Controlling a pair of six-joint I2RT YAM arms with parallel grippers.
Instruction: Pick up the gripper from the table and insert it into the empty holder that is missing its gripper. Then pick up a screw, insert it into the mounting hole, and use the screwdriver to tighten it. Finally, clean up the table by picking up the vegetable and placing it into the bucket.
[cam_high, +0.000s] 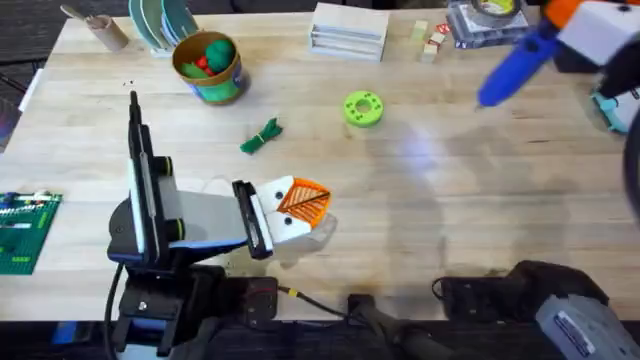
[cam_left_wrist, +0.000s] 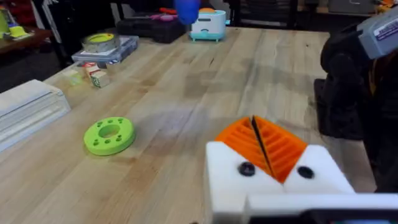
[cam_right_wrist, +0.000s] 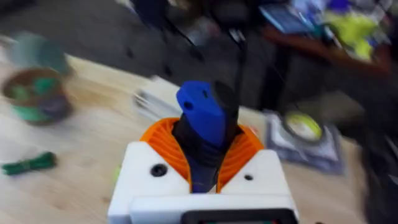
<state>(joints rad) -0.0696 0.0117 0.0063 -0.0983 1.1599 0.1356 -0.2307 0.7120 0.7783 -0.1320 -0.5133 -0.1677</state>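
My right gripper (cam_high: 563, 20) is raised at the far right and is shut on the blue screwdriver (cam_high: 515, 65), whose tip points down toward the table. The right wrist view has the screwdriver (cam_right_wrist: 200, 121) clamped between the orange pads of that gripper (cam_right_wrist: 202, 149). My left gripper (cam_high: 303, 203) rests low near the front middle, shut, its orange ribbed pads pressed together with nothing between them (cam_left_wrist: 257, 146). The green vegetable (cam_high: 262, 137) lies on the table, between the left gripper and the bucket (cam_high: 208, 68). A loose gripper piece, an empty holder and a screw are out of view.
A lime-green disc (cam_high: 363, 108) lies mid-table. The bucket holds a green ball and something red. Teal plates (cam_high: 160, 22) and a white box (cam_high: 348, 28) stand along the back edge. A green board (cam_high: 25, 232) sits at the left edge.
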